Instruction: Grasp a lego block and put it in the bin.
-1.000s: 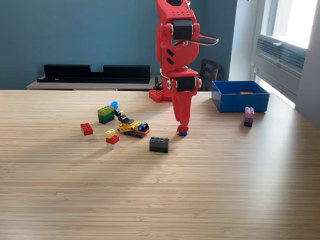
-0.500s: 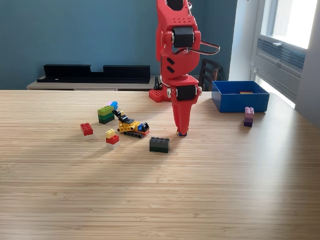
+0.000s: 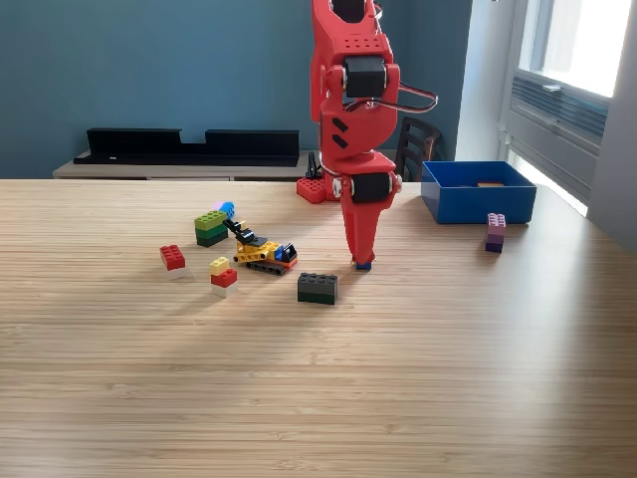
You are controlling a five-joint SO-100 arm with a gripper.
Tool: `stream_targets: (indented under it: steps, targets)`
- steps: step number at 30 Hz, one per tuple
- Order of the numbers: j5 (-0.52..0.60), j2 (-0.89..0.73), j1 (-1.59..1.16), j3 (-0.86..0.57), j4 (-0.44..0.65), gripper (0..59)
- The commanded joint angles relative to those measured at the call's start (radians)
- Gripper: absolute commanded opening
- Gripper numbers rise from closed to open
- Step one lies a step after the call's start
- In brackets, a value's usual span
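My red arm reaches straight down over the wooden table in the exterior view. Its gripper (image 3: 361,260) tapers to a point with no gap showing between the fingers. The tips sit on a small blue lego block (image 3: 363,266) that rests on the table, and only the block's lower edge shows beneath them. The blue bin (image 3: 478,206) stands at the back on the exterior view's right, well apart from the gripper, with something orange inside it.
To the exterior view's left of the gripper lie a black brick (image 3: 317,288), a yellow lego vehicle (image 3: 264,255), a yellow-red-white stack (image 3: 223,277), a red brick (image 3: 172,258) and a green stack (image 3: 210,227). A pink-purple stack (image 3: 495,232) stands before the bin. A long black tray (image 3: 189,145) sits behind.
The gripper has dropped lower and narrowed around the small blue block, hiding its top. The upper arm leaned slightly. Nothing else on the table moved.
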Motion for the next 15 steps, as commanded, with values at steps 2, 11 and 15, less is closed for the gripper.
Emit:
stream_targets:
  steps: [2,11,15]
  targets:
    - [0.012,0.014,-0.017,-0.072,-0.008,0.0]
    - [0.043,0.021,-0.038,-0.103,0.011,0.0]
    - [0.049,0.031,-0.054,-0.147,0.078,0.0]
